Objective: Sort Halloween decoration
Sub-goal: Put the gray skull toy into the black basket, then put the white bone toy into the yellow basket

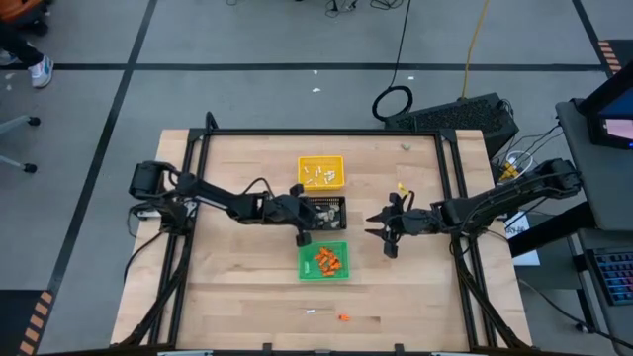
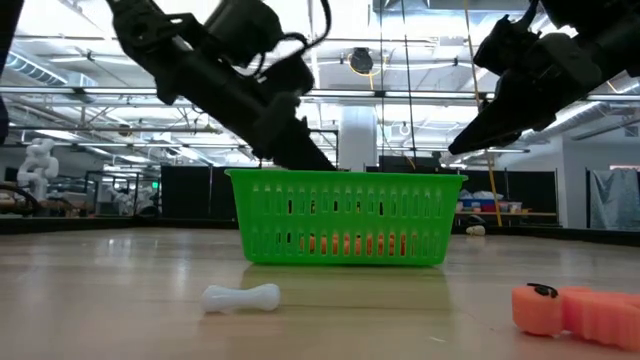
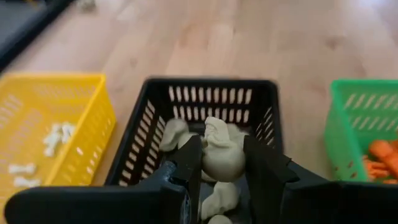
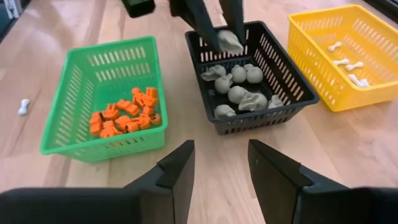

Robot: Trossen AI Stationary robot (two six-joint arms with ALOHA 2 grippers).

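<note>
Three square trays stand in a row at mid-table: yellow [image 1: 321, 171] with thin white sticks [image 4: 346, 62], black [image 1: 326, 211] with beige-grey lumps [image 4: 239, 93], green [image 1: 323, 260] with orange bits [image 4: 124, 115]. My left gripper [image 3: 221, 171] is over the black tray's left side, shut on one beige-grey lump [image 3: 219, 154]; it also shows in the right wrist view [image 4: 214, 25]. My right gripper [image 4: 217, 168] is open and empty above the table, right of the black and green trays [image 1: 381, 227]. A white stick [image 2: 240, 297] and an orange bit [image 2: 575, 310] lie loose on the table near its front edge. My left gripper pinches the beige-grey lump by its two sides [image 3: 205, 158] between its two fingers. The fingers [image 4: 202, 22] slant down from the table's left. The lump [image 4: 230, 41] is held inside the black tray's left end, above the other lumps lying there.
A small yellow piece [image 1: 402, 186] is on my right gripper. The loose stick [image 1: 310, 311] and orange bit [image 1: 343, 317] lie in front of the green tray, with bare wood around them.
</note>
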